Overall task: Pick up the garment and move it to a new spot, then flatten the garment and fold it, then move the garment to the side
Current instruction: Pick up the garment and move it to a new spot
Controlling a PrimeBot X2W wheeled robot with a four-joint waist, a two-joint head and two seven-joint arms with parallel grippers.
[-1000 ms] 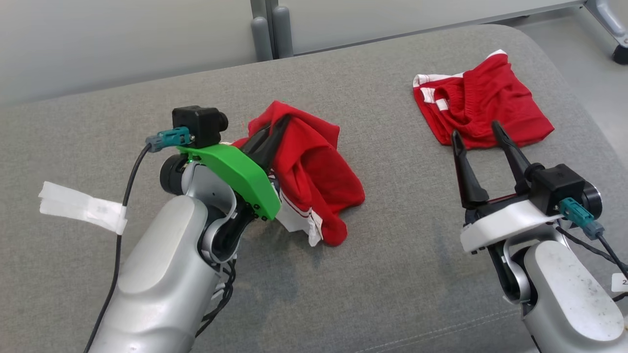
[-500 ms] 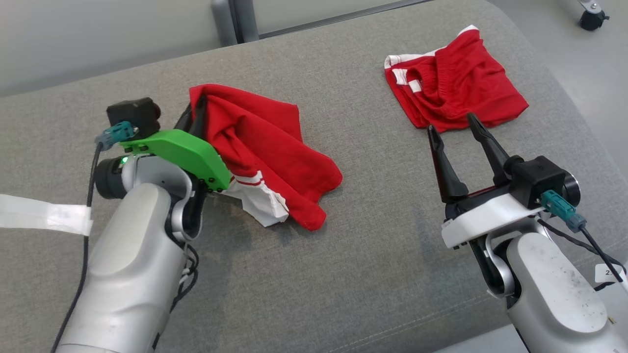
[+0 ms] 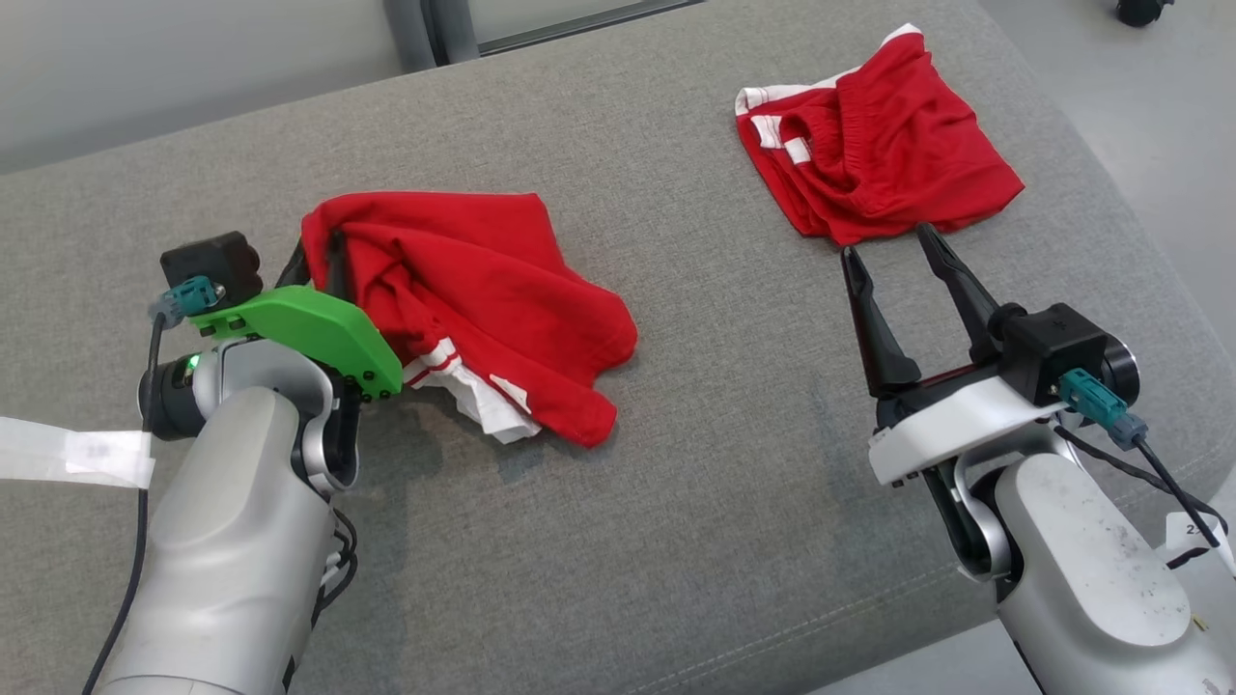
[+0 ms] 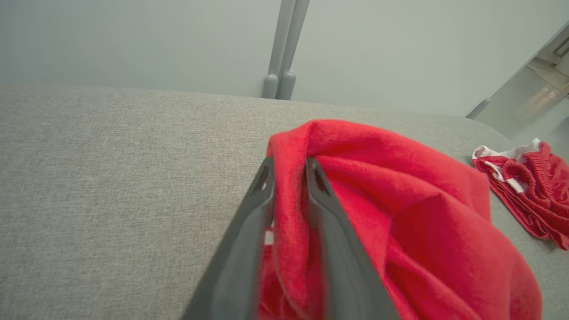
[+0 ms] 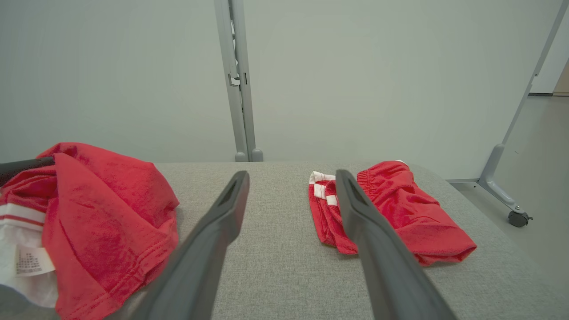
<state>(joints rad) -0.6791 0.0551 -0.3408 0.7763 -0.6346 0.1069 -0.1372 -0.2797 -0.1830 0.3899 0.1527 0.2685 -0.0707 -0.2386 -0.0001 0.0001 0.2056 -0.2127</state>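
Observation:
The garment [image 3: 483, 280] is a crumpled red piece with white trim and a white label, lying on the grey cushion [image 3: 676, 541] left of centre. My left gripper [image 3: 323, 246] is at its far left edge. In the left wrist view the left gripper [image 4: 289, 166] has its fingers close together with a raised fold of the garment [image 4: 400, 213] pinched between them. My right gripper [image 3: 888, 246] hovers open and empty at the right, just short of the other red clothing. The right wrist view shows the right gripper [image 5: 292, 175] with the garment [image 5: 102, 213] at its left.
Red shorts [image 3: 874, 145] with white stripes lie bunched at the cushion's far right, also in the right wrist view as the shorts [image 5: 391, 209]. White tape [image 3: 68, 454] hangs from my left arm's cable. A grey post [image 3: 425, 29] stands behind the cushion, whose edge curves off at the right.
The head camera has shifted. My left gripper has drawn the garment leftward, farther from the shorts, and the cloth now lies lower and more spread out. The right gripper has stayed open.

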